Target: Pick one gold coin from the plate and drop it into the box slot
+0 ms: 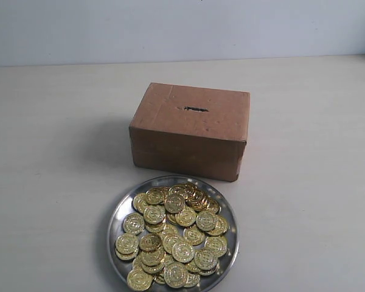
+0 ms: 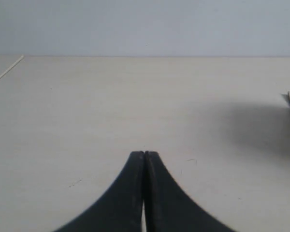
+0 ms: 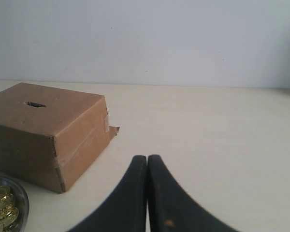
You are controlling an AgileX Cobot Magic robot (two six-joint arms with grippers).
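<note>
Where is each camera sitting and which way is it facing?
Exterior: raised, looking down over the plate of coins to the box and slot; no arm shows.
Left wrist: low over the table, facing the wall; shut left gripper in front, box corner at the edge.
Right wrist: low, facing the box and plate rim; shut right gripper in front.
Shared: exterior and right wrist both show box, slot, plate, coins.
</note>
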